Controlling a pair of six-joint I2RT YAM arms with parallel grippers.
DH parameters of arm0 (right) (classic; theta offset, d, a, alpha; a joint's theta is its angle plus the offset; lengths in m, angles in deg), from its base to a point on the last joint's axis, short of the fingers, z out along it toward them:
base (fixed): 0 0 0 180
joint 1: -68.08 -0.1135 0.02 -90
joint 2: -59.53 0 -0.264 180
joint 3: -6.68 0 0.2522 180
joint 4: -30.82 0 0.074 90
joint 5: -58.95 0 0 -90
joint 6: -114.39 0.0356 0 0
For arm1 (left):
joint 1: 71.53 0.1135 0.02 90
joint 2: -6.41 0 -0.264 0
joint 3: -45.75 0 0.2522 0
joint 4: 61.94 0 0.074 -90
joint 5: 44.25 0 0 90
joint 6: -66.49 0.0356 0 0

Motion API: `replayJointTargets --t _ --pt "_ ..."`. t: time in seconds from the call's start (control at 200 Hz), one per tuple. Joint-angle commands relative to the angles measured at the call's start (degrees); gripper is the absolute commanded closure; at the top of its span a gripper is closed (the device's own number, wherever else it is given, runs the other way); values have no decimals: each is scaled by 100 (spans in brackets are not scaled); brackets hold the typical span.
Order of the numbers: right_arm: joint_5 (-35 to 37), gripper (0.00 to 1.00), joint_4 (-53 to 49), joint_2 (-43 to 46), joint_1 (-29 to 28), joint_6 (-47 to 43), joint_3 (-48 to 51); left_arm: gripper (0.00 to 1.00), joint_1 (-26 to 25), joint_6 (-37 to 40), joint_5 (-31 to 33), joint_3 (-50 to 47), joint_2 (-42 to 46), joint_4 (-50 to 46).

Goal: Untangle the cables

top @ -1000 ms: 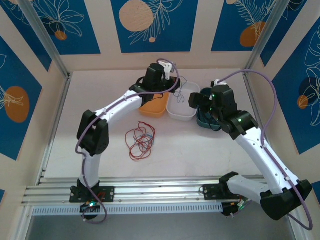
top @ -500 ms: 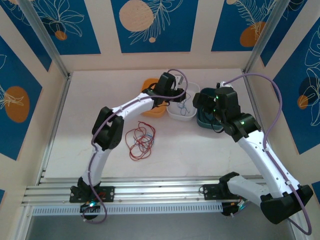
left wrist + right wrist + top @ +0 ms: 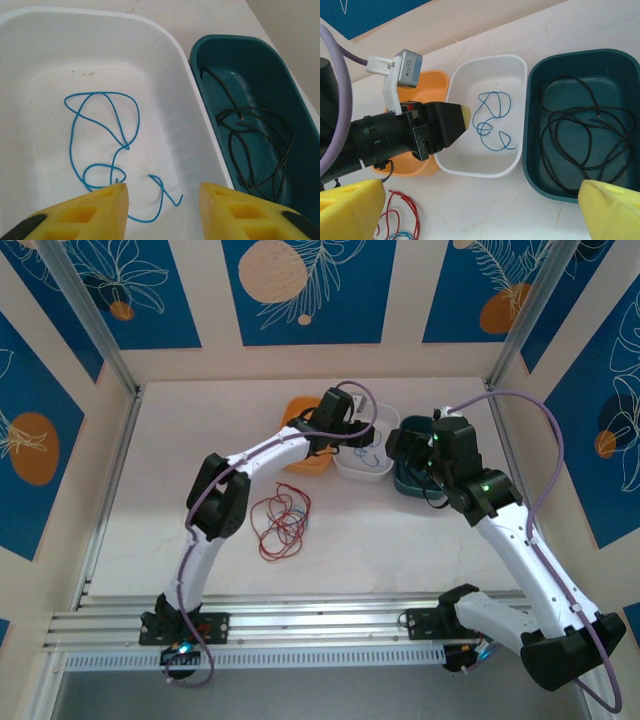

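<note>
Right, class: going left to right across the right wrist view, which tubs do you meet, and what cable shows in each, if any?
Orange tub (inside mostly hidden) → white tub, blue cable → teal tub, black cable.

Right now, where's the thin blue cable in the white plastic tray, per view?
Top external: thin blue cable just above centre, slightly right.
Left wrist: cable centre-left.
Right wrist: cable centre.
Shared landmark: white rectangular plastic tray holding it, teal plastic tray on its right.
</note>
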Motion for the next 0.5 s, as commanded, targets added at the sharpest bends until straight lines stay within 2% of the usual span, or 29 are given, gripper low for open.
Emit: replayJointTargets --t 0.0,0.095,0.24,0.37,0.495 --pt "-147 1 -9 69 40 120 62 51 -61 55 306 -401 732 103" --pt "-226 1 32 51 51 140 86 41 -63 16 712 -1002 1269 295" --pt "-542 0 236 -20 40 79 160 22 -66 -9 1266 -1969 2171 553" --pt "-977 9 437 -294 -95 15 170 0 -66 -157 1986 -2885 3020 650" --pt "-1131 18 531 -709 -467 41 94 0 -54 -334 2649 -3787 3805 732"
